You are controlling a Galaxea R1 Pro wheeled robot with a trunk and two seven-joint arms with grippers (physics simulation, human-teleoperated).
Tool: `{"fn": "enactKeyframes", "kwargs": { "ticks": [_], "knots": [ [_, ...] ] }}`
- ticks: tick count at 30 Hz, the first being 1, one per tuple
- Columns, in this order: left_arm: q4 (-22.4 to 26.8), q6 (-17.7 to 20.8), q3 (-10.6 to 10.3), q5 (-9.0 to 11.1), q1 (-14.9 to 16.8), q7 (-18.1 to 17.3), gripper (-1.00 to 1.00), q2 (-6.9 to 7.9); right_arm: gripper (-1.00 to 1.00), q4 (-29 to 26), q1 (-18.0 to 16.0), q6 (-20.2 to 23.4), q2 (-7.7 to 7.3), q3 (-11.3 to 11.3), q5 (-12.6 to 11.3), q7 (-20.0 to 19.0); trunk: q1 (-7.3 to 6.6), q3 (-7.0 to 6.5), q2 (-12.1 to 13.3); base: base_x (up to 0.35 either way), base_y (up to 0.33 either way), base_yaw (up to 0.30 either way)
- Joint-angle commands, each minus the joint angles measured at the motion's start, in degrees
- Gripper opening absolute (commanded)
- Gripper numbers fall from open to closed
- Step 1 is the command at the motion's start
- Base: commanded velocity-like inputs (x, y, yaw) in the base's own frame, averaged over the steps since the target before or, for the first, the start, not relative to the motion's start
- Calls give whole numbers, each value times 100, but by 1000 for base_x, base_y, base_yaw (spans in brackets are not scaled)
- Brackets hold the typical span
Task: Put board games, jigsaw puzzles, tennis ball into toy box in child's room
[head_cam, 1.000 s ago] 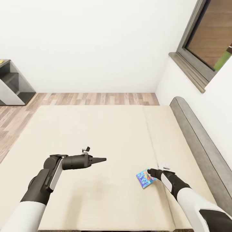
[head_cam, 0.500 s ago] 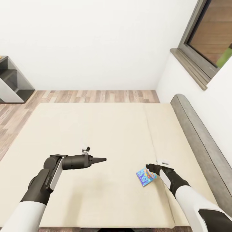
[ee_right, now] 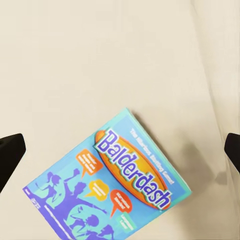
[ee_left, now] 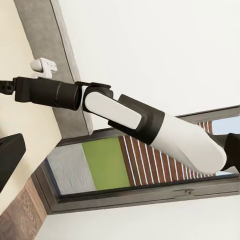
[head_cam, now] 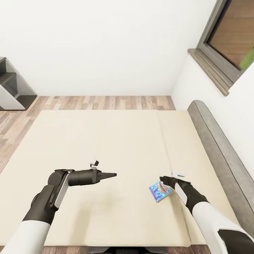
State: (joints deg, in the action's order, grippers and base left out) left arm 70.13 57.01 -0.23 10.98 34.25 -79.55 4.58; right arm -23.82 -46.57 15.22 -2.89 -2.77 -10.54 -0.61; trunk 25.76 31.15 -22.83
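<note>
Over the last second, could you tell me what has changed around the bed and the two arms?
The view has tilted slightly, since the shelf, window and far edge of the bed all slid up the head picture. The right gripper has edged a little away from the blue board game, which lies flat on the bed, its fingers spread wide. The left gripper has kept its pose, and the game has not moved.

A cream-beige bed [head_cam: 116,141] fills the near scene, its grey headboard [head_cam: 218,151] along the right. A blue board game [head_cam: 159,192] lies flat near its right side, the right gripper [head_cam: 165,180] just beside it. The left gripper [head_cam: 112,174] hovers over the bed's middle, pointing right, jaws wide open. Far left stands a grey shelf [head_cam: 10,88]; far right, a window [head_cam: 229,38].
</note>
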Motion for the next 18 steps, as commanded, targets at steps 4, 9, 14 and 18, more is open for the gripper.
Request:
{"fn": "enactKeyframes", "kwargs": {
  "ticks": [4, 9, 14, 18],
  "knots": [
    [1, 62, -2, 17, 3, -7, 100, 3, 100, -19, -1, 33, 1, -21, -34, -19, 3, 46, -9, 0, 0, 0],
    [1, 61, -1, 24, 3, -8, 100, 2, 100, -26, -1, 33, 4, -21, -36, -25, 3, 93, -9, 0, 0, 0],
    [1, 57, 4, 26, 3, -8, 100, 7, 100, -27, -1, 32, 1, -21, -36, -26, 3, 140, -9, 0, 0, 0],
    [1, 56, 2, 32, 3, -8, 100, 8, 100, -28, -1, 32, -12, -23, -36, -27, 3, 178, -9, 0, 0, 0]
  ]
}}
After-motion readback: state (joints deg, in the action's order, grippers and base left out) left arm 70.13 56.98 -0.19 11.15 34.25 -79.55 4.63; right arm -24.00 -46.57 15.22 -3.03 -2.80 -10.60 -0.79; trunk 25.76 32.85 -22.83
